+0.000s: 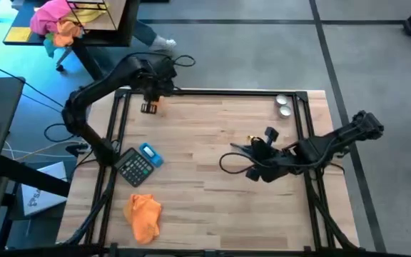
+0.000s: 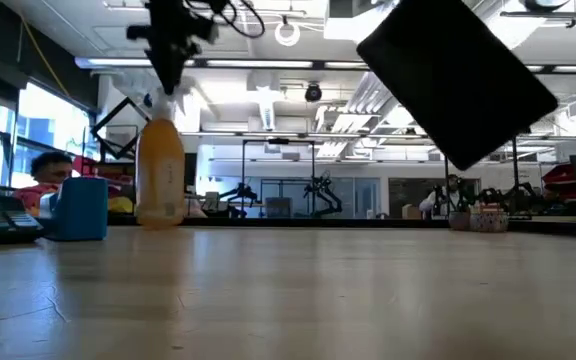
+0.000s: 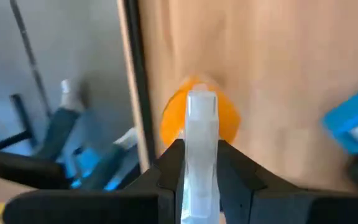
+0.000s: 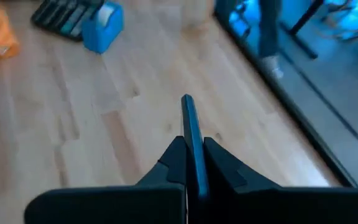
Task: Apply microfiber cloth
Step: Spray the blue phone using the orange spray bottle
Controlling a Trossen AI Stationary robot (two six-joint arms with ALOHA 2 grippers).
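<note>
The microfiber cloth [image 1: 143,216] lies crumpled, bright orange and unmarked, on the near left part of the wooden table [image 1: 212,214], just in front of a calculator [image 1: 134,168] and a small blue object [image 1: 151,154], with neither gripper touching it. Further in on the right, the right gripper [image 4: 191,155] is clamped on a thin dark flat panel [image 2: 458,75] held tilted above the table. At the far left edge the left gripper [image 3: 201,155] pinches the clear top of a spray bottle [image 2: 160,170] that stands upright and is filled with orange liquid, while two small round metal tins [image 1: 284,106] sit at the far right corner, their contents not discernible.
</note>
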